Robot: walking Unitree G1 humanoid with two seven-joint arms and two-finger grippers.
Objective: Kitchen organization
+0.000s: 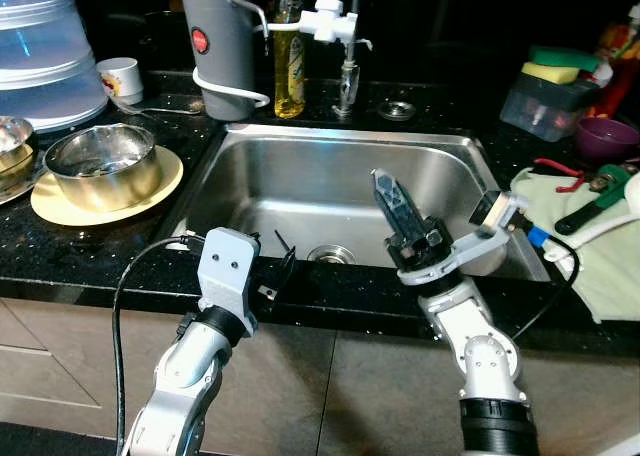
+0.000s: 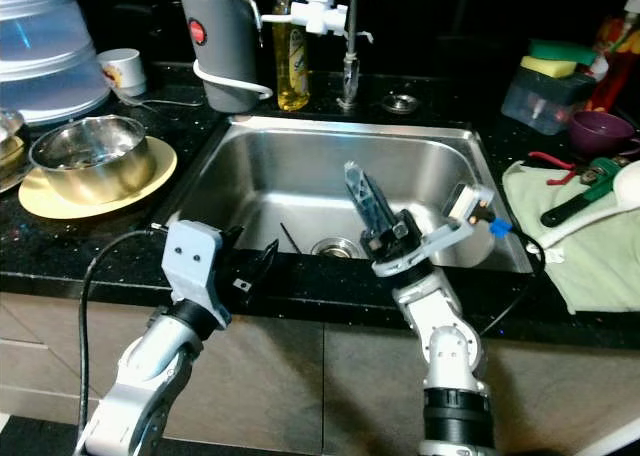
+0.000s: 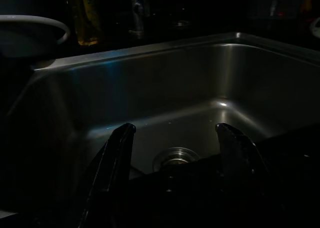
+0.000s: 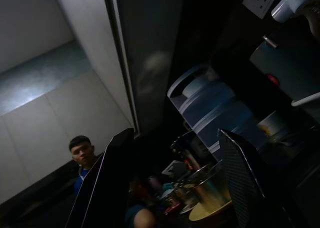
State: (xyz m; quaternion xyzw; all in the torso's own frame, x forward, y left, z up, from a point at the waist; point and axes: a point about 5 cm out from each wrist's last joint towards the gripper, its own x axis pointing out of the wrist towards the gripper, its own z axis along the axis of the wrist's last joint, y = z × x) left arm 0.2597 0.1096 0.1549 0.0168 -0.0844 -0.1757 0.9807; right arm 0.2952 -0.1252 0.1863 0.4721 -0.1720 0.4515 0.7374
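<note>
**Q:** Over the stainless steel sink (image 1: 300,181), how do the two tools stand?

**R:** At the near rim, the left gripper (image 1: 283,272) hangs low against the black speckled countertop (image 1: 90,261), its two black fingers (image 3: 116,153) spread apart with the round drain (image 3: 175,158) seen between them. Nothing lies between the fingers, and they touch nothing that can be made out. The right gripper (image 1: 390,198) rises tilted above the basin, its tips pointing up and toward the robot's left. From the head it looks like a single narrow blade, but its wrist view shows the fingers (image 4: 107,173) parted and empty.

**Q:** Where are the kitchen things?

**R:** On the counter to the left, a shiny steel bowl (image 1: 102,164) sits on a pale yellow plate (image 1: 60,204). Behind the sink stand a grey cylindrical jug with a red spot (image 1: 218,46), a bottle of yellow dish liquid (image 1: 289,61) and a white-fitted tap (image 1: 335,21). To the right lie a pale cloth (image 1: 600,266), a green-handled wrench (image 1: 595,198), a purple bowl (image 1: 606,136) and a clear tub with sponges (image 1: 545,96).

**Q:** What is hard to read?

**R:** The left wrist view is very dark; only the basin walls and drain show clearly. The right wrist view looks away across the room, where a person (image 4: 82,155) stands dimly against a wall, cut off by a finger
</note>
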